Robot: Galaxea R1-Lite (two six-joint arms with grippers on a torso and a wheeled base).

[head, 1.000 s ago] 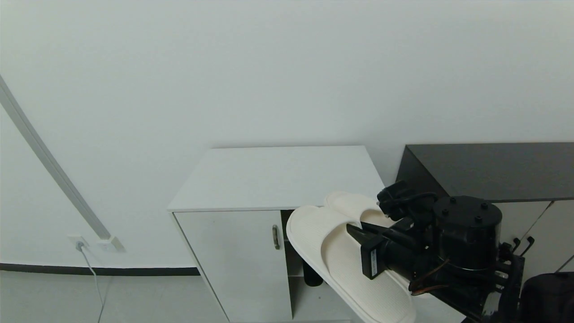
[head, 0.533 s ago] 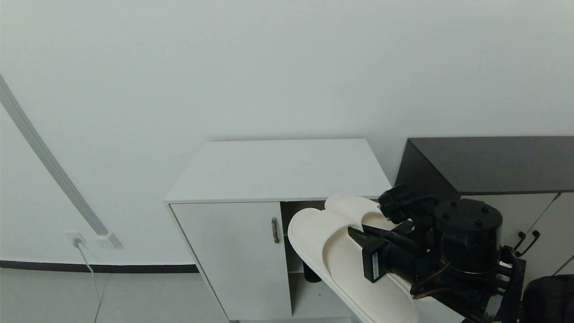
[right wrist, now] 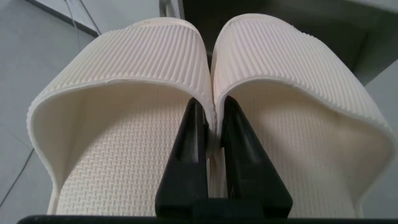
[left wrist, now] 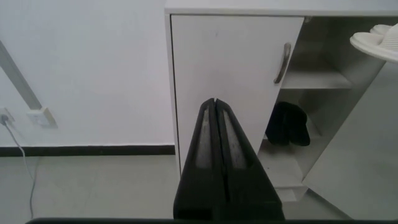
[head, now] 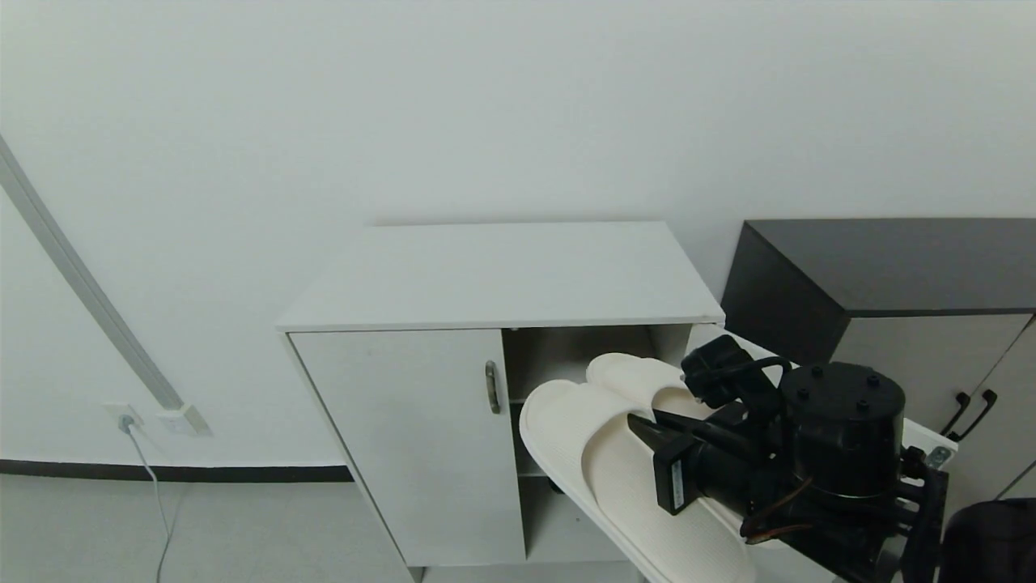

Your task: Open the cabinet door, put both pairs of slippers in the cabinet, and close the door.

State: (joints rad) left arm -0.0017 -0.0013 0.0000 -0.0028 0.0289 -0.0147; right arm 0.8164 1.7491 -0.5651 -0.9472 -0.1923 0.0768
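While the right tool (right wrist: 210, 115) pinched both slippers (right wrist: 143, 68) together, the open cabinet (head: 502, 275) stood just ahead; the left tool (left wrist: 214, 112) was closed, empty, facing its shut door (left wrist: 230, 74).

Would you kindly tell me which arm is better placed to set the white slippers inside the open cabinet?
Right. The right gripper is shut on the white slippers, held just in front of the open cabinet; the left gripper is shut and empty.
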